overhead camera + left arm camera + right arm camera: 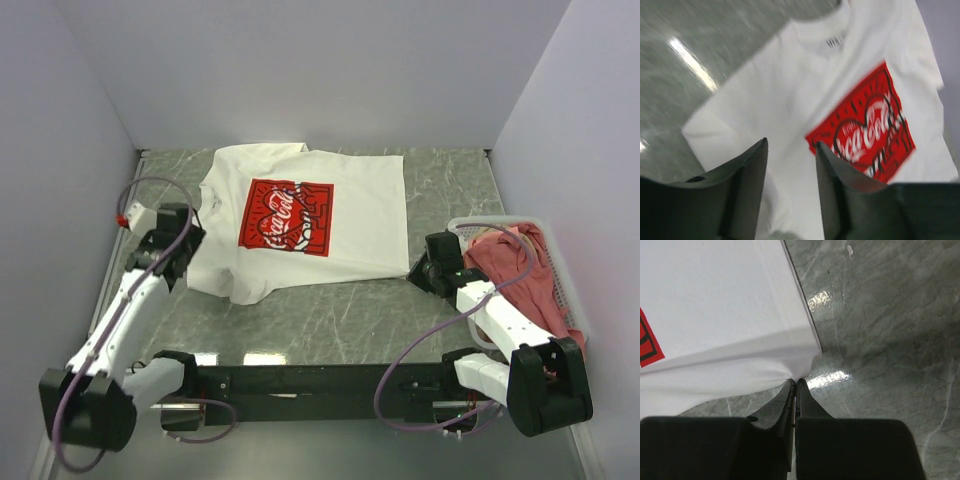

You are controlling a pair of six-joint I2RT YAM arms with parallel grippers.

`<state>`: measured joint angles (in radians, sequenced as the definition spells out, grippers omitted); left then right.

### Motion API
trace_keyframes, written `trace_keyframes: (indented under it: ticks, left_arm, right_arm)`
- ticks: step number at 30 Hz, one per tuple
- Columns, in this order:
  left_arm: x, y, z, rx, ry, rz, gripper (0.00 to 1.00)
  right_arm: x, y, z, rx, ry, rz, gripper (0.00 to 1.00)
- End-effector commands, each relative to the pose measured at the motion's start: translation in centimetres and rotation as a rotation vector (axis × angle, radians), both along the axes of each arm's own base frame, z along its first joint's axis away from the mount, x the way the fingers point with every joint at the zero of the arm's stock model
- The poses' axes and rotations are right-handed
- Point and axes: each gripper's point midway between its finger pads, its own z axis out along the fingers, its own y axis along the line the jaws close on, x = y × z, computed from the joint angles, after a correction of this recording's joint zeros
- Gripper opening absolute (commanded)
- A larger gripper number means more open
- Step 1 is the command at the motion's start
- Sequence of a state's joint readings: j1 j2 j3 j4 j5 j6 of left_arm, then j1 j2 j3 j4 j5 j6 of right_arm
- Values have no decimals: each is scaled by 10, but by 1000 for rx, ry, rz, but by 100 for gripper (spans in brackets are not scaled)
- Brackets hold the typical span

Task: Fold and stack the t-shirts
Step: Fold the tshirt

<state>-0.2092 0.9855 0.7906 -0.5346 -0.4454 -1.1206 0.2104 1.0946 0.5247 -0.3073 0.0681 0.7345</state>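
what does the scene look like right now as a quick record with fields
white shirt: spread flat on the table, red print facing up, not folded
left gripper: open, empty, by the shirt's sleeve
right gripper: shut on the shirt's bottom corner
basket: at the right edge, pink shirt inside

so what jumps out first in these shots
A white t-shirt with a red chest print lies spread across the middle of the table. The right gripper pinches one corner, and the left gripper hangs open over its other side. A pink shirt fills the white basket at right.
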Motion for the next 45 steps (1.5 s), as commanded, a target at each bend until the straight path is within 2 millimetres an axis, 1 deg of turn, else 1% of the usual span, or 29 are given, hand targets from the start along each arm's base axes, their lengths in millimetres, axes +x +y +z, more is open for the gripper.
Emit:
trace_keyframes:
  ticks: [1, 2, 3, 4, 6, 7, 9, 10, 12, 13, 15, 16, 18, 19, 21, 22, 27, 30, 31, 33, 34, 35, 36, 38, 39, 41, 42, 44, 45]
  left_arm:
    - [11, 47, -5, 76, 78, 141, 46]
    - [17, 56, -19, 87, 129, 161, 41]
    - [20, 59, -25, 96, 155, 169, 41]
    - [25, 60, -40, 106, 205, 164, 39]
    - [32, 65, -55, 122, 252, 155, 40]
    - [37, 64, -72, 121, 301, 138, 39]
    - [42, 63, -88, 105, 347, 112, 40]
    - [46, 61, -101, 96, 383, 99, 42]
    - [53, 57, -109, 84, 395, 80, 44]
    - [54, 56, -116, 83, 413, 72, 49]
    - [61, 56, -117, 86, 408, 67, 51]
    - [63, 57, -121, 91, 419, 69, 52]
    - [68, 57, -121, 99, 421, 62, 53]
    - [67, 58, -128, 104, 449, 62, 53]
    - [68, 61, -131, 117, 469, 71, 51]
    - [66, 62, -137, 124, 490, 74, 47]
    - [56, 62, -154, 121, 545, 79, 33]
    - [47, 62, -162, 115, 576, 98, 18]
    - [45, 63, -162, 115, 583, 106, 10]
    - [34, 64, -166, 111, 601, 124, 4]
    - [31, 64, -164, 107, 595, 132, 1]
    - [26, 71, -164, 95, 596, 169, 1]
    - [16, 71, -169, 90, 613, 176, 1]
    - [8, 73, -169, 70, 611, 195, 1]
    - [-2, 74, -174, 64, 628, 204, 1]
    - [-12, 77, -177, 40, 635, 229, 1]
    - [-22, 78, -182, 34, 652, 236, 1]
    - [-27, 82, -182, 15, 643, 254, 1]
    - [-34, 82, -185, 9, 654, 260, 1]
  right_arm:
    - [16, 1, 20, 5, -76, 4, 0]
    - [17, 1, 20, 10, -78, 3, 0]
    - [17, 2, 20, 14, -77, 5, 0]
    - [17, 4, 20, 22, -80, 10, 0]
    - [18, 5, 19, 27, -81, 15, 0]
    - [19, 6, 19, 32, -82, 18, 0]
    - [19, 8, 19, 34, -81, 25, 0]
    - [21, 9, 19, 39, -86, 28, 0]
    - [21, 11, 20, 46, -88, 36, 0]
    - [22, 11, 21, 47, -92, 38, 0]
    - [22, 11, 22, 47, -96, 44, 0]
    - [22, 11, 21, 46, -97, 41, 0]
    - [22, 11, 23, 49, -102, 47, 0]
    - [22, 12, 22, 51, -103, 50, 0]
    - [21, 13, 22, 55, -103, 54, 0]
    - [21, 13, 22, 55, -103, 54, 0]
    - [21, 13, 19, 55, -98, 52, 0]
    - [21, 13, 19, 56, -98, 51, 0]
    - [21, 13, 19, 56, -98, 51, 0]
    - [21, 13, 19, 55, -98, 52, 0]
    - [21, 12, 19, 54, -98, 50, 0]
    - [21, 13, 19, 55, -97, 52, 0]
    - [21, 13, 20, 55, -100, 52, 0]
    - [21, 13, 19, 54, -97, 51, 0]
    - [20, 13, 18, 54, -94, 53, 0]
    - [19, 13, 18, 53, -92, 53, 0]
    - [19, 13, 18, 53, -94, 53, 0]
    - [17, 11, 17, 53, -92, 50, 0]
    - [16, 12, 16, 53, -91, 51, 0]
